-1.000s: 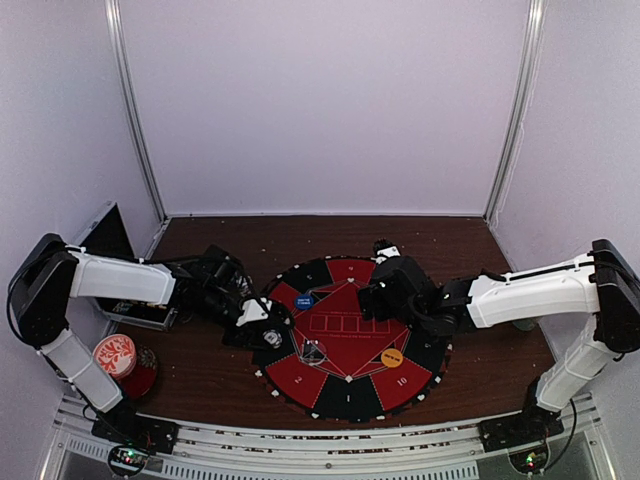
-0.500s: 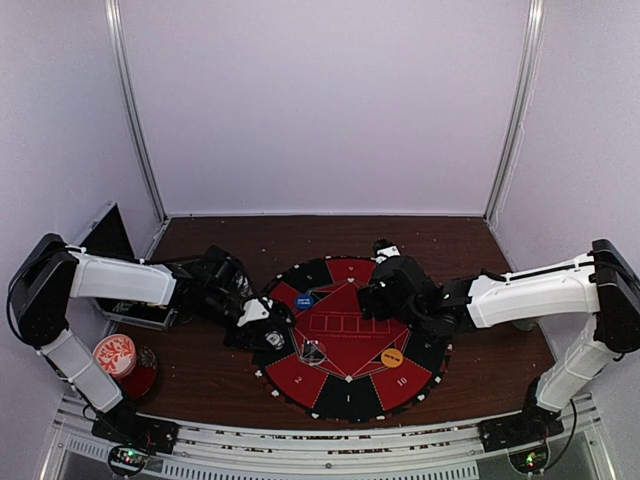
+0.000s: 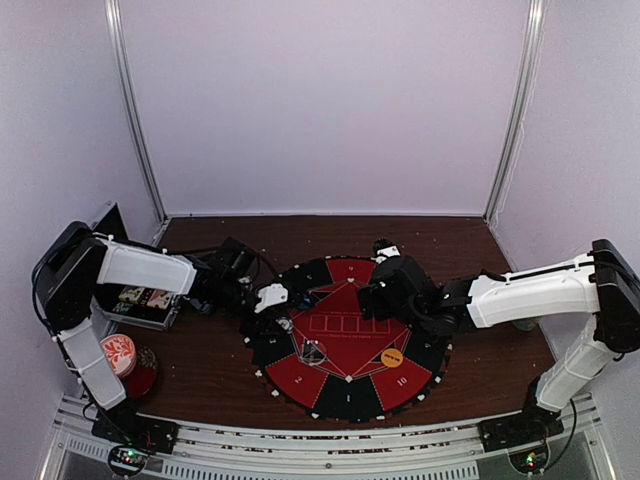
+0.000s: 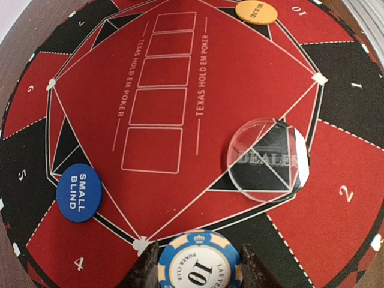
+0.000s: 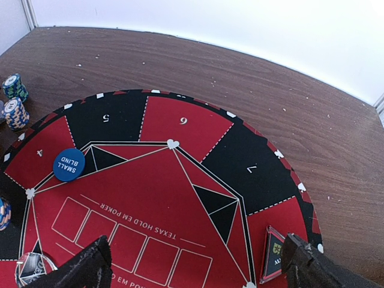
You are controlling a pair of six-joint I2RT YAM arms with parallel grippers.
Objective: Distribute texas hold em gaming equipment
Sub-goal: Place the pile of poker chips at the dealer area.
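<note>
"Left wrist view: where's the poker chip (image 4: pixel 200 259)?"
"Pinched in left gripper (image 4: pixel 200 273). Blue-white, marked 10, over the mat (image 4: pixel 351 180) edge beside segment 4."
"Buttons?"
"Blue button (image 4: pixel 79 192) and orange button (image 4: pixel 256 11) lie on mat, well apart."
"Right gripper (image 5: pixel 195 270)?"
"Fingers spread wide above mat."

Red & black round mat (image 3: pixel 352 395) lying flat on wood table (image 3: pixel 210 370). Red/white patterned disc (image 3: pixel 115 352) sitting near front L corner, well apart from mat; black case (image 3: pixel 142 320) sitting just behind.
</note>
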